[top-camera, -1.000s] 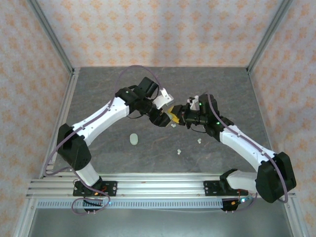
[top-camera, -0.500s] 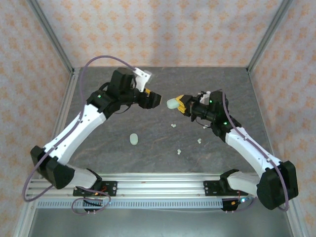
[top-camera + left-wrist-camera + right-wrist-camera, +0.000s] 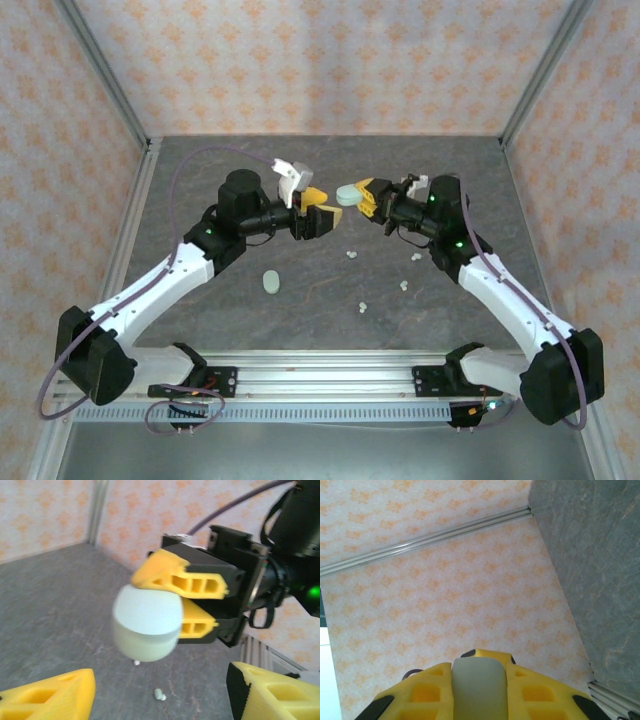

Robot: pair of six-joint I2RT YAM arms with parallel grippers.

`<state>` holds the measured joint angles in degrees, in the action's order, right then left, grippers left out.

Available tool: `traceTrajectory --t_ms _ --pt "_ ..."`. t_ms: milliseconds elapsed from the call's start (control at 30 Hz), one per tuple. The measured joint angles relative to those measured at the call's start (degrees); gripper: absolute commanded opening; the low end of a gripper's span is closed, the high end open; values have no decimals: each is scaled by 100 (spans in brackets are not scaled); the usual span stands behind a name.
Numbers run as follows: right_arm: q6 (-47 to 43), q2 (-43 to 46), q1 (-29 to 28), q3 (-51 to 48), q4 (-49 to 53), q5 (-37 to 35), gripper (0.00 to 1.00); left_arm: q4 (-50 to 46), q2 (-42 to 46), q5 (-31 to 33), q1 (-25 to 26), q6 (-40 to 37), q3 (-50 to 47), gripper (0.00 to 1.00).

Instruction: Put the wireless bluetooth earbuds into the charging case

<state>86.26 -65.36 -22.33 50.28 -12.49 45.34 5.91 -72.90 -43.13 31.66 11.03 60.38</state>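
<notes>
**Holding a case aloft between two grippers**

Right gripper [image 3: 356, 196]: its yellow fingers [image 3: 422, 692] are clamped on either side of a pale green oval case [image 3: 347, 195], which sits raised above the table and juts out past the fingertips. In the right wrist view the case [image 3: 478, 685] fills the gap between both pads.

Left gripper [image 3: 322, 208]: it faces the right gripper from just beside it, with its jaws spread wide and nothing between them. In the left wrist view the held case [image 3: 146, 625] hangs ahead of the left fingers [image 3: 50, 697], apart from them.

Earbuds [image 3: 352, 254]: four small whitish buds lie loose on the table, all lower than the held case. One is nearly beneath the grippers, another [image 3: 416, 257] lies beside the right arm, a third [image 3: 404, 285] sits nearer the bases, and the fourth [image 3: 362, 306] is nearest of all.

Second case [image 3: 270, 282]: it lies flat on the table under the left arm, well apart from the earbuds.

Table [image 3: 200, 200]: grey and stone-patterned. Walls [image 3: 330, 60] with a pale orange floral print enclose it on three sides, joined by aluminium posts [image 3: 105, 75].
</notes>
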Motion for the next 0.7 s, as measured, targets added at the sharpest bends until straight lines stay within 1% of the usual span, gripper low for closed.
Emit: traceTrajectory --t_ms 133,367,700 --pt "26 90 0 83 2 11 18 179 -168 -188 166 -17 116 69" --pt "37 188 0 140 4 13 18 273 -315 -212 186 -46 195 62" --pt "35 260 0 149 24 13 18 546 -568 -210 186 13 411 55"
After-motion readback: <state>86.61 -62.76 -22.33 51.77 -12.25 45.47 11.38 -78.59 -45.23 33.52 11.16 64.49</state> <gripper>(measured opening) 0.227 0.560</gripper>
